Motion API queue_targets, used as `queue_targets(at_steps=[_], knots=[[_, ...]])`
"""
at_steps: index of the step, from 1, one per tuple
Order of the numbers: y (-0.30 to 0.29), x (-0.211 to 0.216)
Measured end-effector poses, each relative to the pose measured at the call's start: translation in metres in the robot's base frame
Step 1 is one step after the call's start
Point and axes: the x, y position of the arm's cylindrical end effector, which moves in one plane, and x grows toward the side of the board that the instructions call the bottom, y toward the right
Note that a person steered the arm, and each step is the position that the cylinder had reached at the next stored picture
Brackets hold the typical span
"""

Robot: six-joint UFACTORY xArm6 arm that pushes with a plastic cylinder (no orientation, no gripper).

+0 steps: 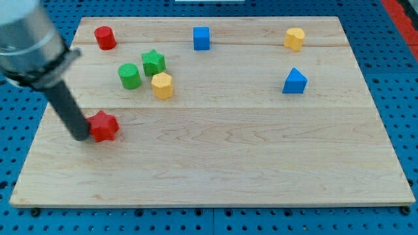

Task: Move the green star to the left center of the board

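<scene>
The green star [153, 62] lies in the upper left part of the wooden board [261, 156]. A green cylinder [129, 76] sits just to its lower left and a yellow hexagonal block [162, 85] just below it. My tip [81, 136] rests on the board at the left side, touching the left edge of a red star [104, 126]. The tip is well below and to the left of the green star.
A red cylinder [104, 37] stands at the top left. A blue cube [202, 38] is at the top centre, a yellow heart-shaped block [294, 38] at the top right, and a blue triangular block [294, 81] below it.
</scene>
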Motion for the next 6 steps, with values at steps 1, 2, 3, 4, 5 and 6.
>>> queue_targets(at_steps=[1,2,3,4,5,6], knots=[[0.091,0.0],[0.127,-0.039],[0.198,-0.094],[0.185,-0.162],[0.133,-0.175],[0.064,-0.173]])
